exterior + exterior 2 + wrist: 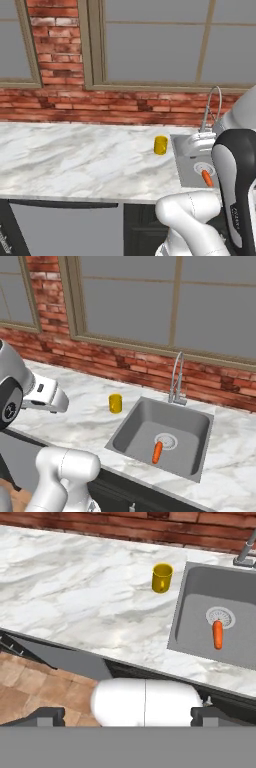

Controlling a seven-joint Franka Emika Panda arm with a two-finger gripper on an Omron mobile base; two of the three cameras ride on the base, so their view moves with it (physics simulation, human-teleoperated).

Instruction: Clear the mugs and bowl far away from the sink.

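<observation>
So at this moment the whole thing hinged on one gap: the yellow mug point(162, 577) sat well ahead of the jaws point(127, 714), up the frame and a touch to the right in the hand view, nowhere near being between them. Going left to right across the table point(75, 155): the left stretch was bare marble, then the mug stood upright toward the back edge, just beside the left rim of the sink point(165, 431), apart from it but close. Inside the sink an orange carrot point(157, 452) lay on the basin floor with one end at the drain, and the faucet point(176, 378) rose from the back rim. The jaws were spread as wide as they go and held nothing; in the hand view the two dark tips sat far apart at the bottom with a white part of my own arm, the floor and the front edge of the table beyond them. The mug looked like an upright cylinder, and its handle pointed toward the front edge of the table. My guess is the next move needed a long reach forward over the front edge and down onto the mug, then carrying it toward the left end.
</observation>
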